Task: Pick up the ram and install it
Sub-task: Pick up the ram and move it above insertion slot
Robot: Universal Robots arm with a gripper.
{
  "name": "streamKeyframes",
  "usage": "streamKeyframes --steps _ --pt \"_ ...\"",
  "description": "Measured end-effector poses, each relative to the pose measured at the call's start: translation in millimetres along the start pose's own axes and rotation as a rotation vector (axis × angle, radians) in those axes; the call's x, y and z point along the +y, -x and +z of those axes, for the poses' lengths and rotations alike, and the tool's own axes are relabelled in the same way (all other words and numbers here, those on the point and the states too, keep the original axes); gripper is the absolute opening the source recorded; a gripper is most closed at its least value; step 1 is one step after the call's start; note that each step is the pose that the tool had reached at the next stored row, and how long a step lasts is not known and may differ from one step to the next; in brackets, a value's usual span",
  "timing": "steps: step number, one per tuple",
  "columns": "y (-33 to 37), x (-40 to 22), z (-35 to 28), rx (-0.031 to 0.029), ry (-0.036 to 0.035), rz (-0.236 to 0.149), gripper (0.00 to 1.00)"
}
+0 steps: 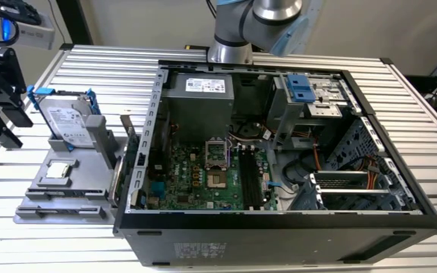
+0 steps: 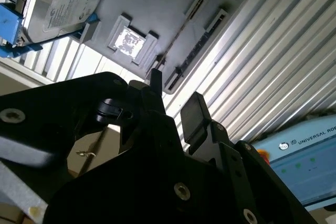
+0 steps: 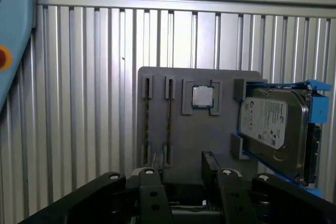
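Note:
Two ram sticks stand on edge in the slots of a grey holder [image 3: 210, 135]. In the first wrist view they show as thin dark lines, one ram stick [image 3: 169, 121] beside the other [image 3: 147, 121]. In the exterior view a ram stick [image 1: 63, 191] lies along the holder's front. My gripper [image 3: 181, 174] is open with nothing between its black fingers [image 3: 152, 182], and it hangs apart from the holder, off its ram end. My gripper [image 1: 6, 114] sits at the exterior view's left edge, and in the second wrist view my gripper [image 2: 175, 98] points toward the slots.
The holder also carries a small square silver chip [image 3: 202, 97] and a silver hard drive [image 3: 273, 124] in a blue bracket. An open computer case [image 1: 279, 227] with its green motherboard [image 1: 203, 176] stands at the exterior view's right of the holder, on a ribbed metal table [image 3: 79, 103].

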State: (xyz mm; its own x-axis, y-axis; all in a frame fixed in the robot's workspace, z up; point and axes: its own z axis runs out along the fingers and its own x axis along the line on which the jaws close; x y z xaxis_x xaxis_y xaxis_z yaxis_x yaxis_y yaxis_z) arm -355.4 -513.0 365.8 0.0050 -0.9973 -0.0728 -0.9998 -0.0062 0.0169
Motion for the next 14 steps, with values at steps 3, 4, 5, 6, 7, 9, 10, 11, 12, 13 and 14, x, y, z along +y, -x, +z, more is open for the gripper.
streamKeyframes --steps 3,4,5,6,7,9,10,11,12,13,14 --pt "0.0 0.1 0.0 0.0006 0.0000 0.000 1.00" --pt "0.0 0.0 0.2 0.0005 -0.0001 0.000 1.00" --pt "0.0 0.0 0.4 0.0005 -0.0001 0.000 1.00" --pt "0.0 0.0 0.6 0.0005 -0.0002 0.000 1.00" --pt "-0.1 0.0 0.9 0.0005 -0.0002 0.000 1.00" --pt "-0.1 0.0 1.7 0.0006 -0.0002 0.000 1.00" --pt "-0.2 0.0 2.3 0.0008 -0.0001 0.000 1.00" --pt "-0.2 0.0 3.1 0.0009 -0.0002 0.000 1.00" --pt "-0.3 0.0 4.0 0.0010 -0.0002 0.000 1.00" --pt "-0.4 0.0 4.8 0.0010 -0.0002 0.000 1.00" --pt "-0.4 0.0 5.7 0.0010 -0.0002 0.000 1.00"
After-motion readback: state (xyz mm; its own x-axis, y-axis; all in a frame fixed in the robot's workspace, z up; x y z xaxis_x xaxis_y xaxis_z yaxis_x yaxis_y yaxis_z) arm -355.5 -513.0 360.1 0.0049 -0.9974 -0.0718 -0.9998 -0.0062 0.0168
